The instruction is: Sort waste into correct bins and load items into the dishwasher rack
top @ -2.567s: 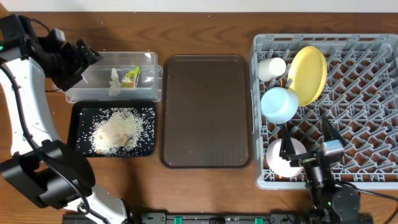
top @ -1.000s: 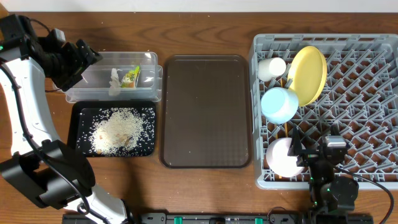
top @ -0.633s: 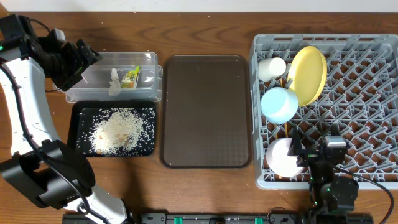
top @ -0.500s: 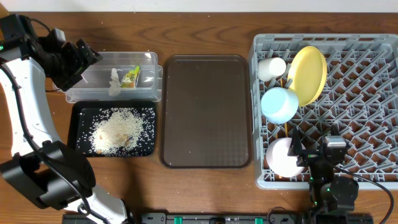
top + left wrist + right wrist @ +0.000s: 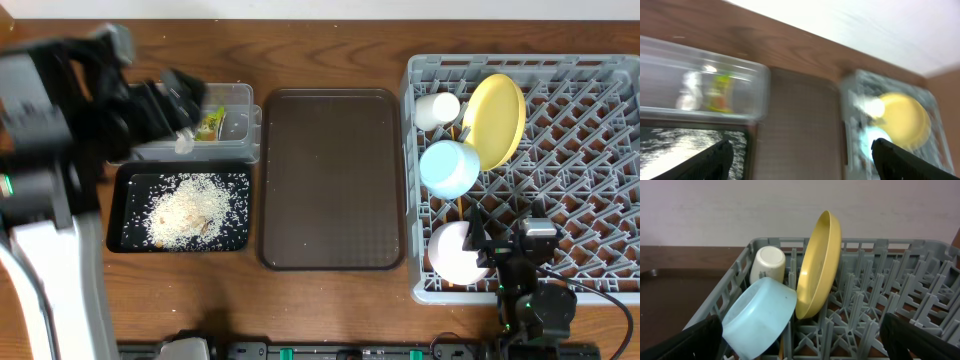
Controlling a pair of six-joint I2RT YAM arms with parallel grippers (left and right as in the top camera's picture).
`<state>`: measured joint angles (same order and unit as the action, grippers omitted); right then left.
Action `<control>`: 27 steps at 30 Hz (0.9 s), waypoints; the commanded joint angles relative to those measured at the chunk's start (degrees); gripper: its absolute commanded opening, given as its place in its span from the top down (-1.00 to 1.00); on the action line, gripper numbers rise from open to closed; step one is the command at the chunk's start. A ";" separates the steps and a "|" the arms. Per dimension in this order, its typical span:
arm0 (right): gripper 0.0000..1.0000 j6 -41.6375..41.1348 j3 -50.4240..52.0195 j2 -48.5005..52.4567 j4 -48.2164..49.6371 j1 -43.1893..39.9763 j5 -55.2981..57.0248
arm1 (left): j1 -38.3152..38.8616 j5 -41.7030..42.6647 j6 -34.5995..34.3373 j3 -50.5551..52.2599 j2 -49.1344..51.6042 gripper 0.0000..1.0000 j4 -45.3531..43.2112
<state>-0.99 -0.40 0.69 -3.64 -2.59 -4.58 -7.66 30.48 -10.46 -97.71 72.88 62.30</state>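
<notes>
Green-and-yellow snack wrapper (image 5: 210,124): print too small to read.

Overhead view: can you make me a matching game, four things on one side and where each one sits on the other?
1. yellow plate
2. snack wrapper
3. rice scraps
4. brown serving tray

A. in the black tray
B. flat on the table
C. on edge in the grey rack
D. in the clear tub

Pairs: 1-C, 2-D, 3-A, 4-B.
</notes>
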 commanded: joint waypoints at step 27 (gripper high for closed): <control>-0.98 0.66 0.09 -0.37 -0.22 -0.61 -0.37 | 9.46 -10.71 1.92 83.38 -69.79 -0.82 -60.54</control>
<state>-0.97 -0.40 0.69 -3.68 -2.59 -4.56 1.63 20.47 -10.02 -19.75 4.95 7.31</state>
